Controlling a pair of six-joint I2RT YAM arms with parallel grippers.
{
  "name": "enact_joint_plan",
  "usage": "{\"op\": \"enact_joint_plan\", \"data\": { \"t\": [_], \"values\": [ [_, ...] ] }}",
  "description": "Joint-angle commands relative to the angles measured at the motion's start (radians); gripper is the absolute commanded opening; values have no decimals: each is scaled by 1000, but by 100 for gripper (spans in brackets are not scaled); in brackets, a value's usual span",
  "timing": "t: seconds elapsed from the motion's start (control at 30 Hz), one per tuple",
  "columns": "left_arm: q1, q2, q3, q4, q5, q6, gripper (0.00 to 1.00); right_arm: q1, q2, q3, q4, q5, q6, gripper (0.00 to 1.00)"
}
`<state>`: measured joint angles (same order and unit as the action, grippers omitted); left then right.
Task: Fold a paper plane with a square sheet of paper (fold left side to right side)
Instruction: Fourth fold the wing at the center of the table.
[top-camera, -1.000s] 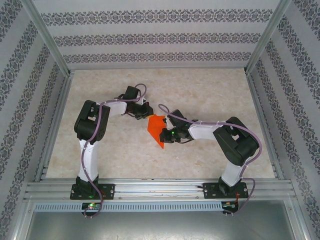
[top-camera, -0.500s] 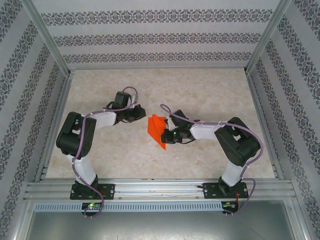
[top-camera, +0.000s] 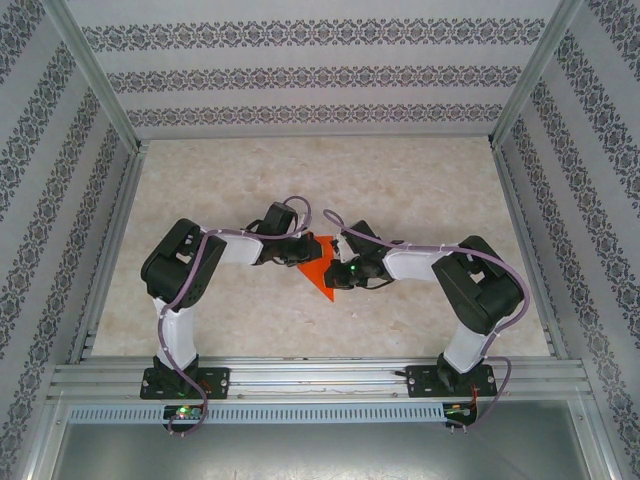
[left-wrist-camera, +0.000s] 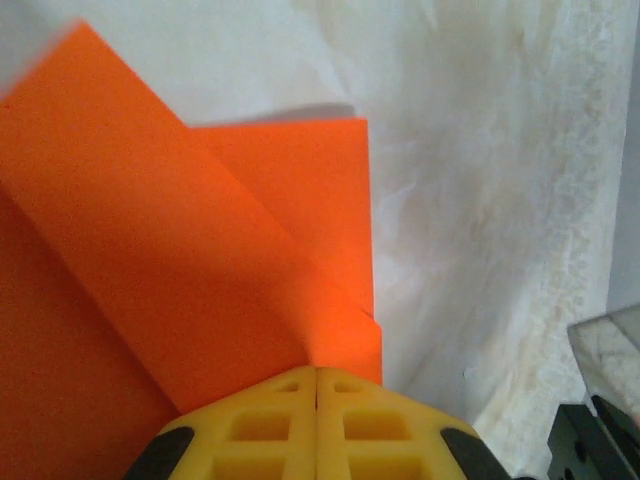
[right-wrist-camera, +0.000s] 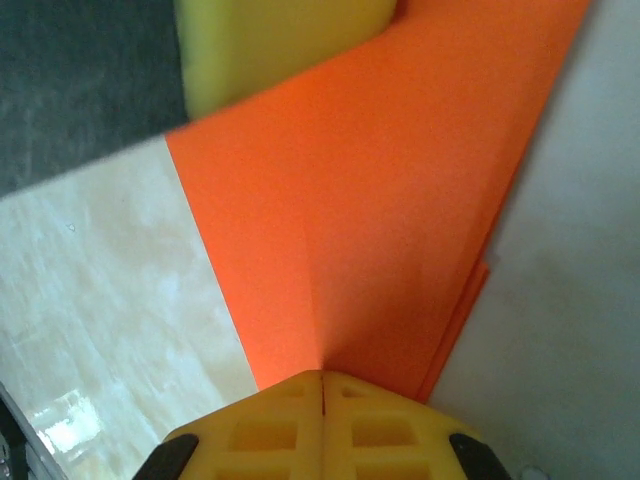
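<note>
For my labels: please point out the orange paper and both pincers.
orange paper (top-camera: 319, 272), top external view, lower flat part.
left pincer (left-wrist-camera: 317, 385), left wrist view, between closed fingertips.
right pincer (right-wrist-camera: 322, 388), right wrist view, between closed fingertips.

Lying on the table between the two tools as a bright orange-red sheet of paper (top-camera: 318, 268), plain, unmarked and partly folded. Tapering to a sharp point just on the near side of the right gripper (top-camera: 337, 272), widening towards the left gripper (top-camera: 297, 252). Showing overlapped layers right ahead of the left gripper's closed tips: a diagonal flap lying across a squarer layer with a straight edge. Running a soft centre crease straight into the seam of the right gripper's shut tips, thin edges stacking just to one side. Touching both tools.
</note>
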<state>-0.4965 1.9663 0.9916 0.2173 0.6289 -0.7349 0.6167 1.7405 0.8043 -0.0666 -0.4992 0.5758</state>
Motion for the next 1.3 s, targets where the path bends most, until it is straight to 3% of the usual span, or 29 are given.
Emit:
{"op": "enact_joint_plan", "data": {
  "t": [0.0,0.23,0.4,0.77,1.27],
  "values": [
    [-1,18,8,-17,-50,6,6,-8,24,-65,-161,-5,-4,0],
    [-3,13,-50,15,-52,-12,3,-25,-67,-46,-46,-161,50,1],
    [-4,11,-71,34,-52,-18,2,-46,-99,-19,-10,-207,52,0],
    [-5,16,-68,21,-60,-15,1,-48,19,29,74,-169,64,0],
    [-7,17,-53,-47,-111,-15,0,-49,96,72,-13,-119,13,0]
  ]
}}
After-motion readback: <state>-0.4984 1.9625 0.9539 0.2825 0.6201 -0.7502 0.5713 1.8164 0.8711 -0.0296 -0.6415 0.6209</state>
